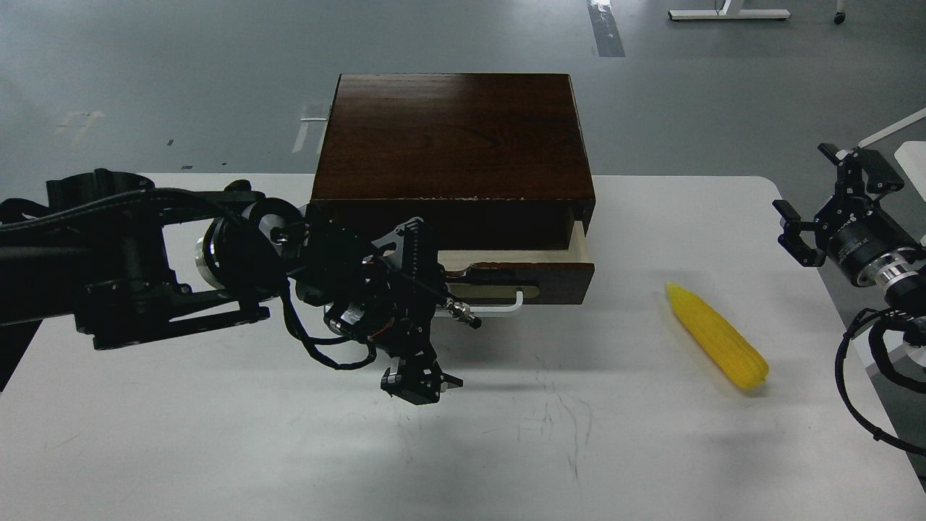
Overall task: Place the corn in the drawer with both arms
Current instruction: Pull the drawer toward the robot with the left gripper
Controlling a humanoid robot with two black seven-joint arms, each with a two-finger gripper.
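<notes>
Bright yellow tapered plastic corn cob (716,336): lying on white surface (217,449), right of frame centre, untouched.
Pale-lined drawer (553,271) of dark brown wooden box (452,134): pulled slightly out, white bar handle (506,307) partly hidden.
Black left gripper (422,344): at centre frame, before handle; finger state cannot be told.
Black right gripper (821,199): far right edge; fingers (792,228) spread, holding nothing.

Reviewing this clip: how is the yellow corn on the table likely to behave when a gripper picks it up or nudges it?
The corn looks round and tapered, so a nudge would probably roll it in a curve. Its bumpy plastic-looking surface suggests it is stiff and light. It lies flat on the table, so tipping seems unlikely.
</notes>
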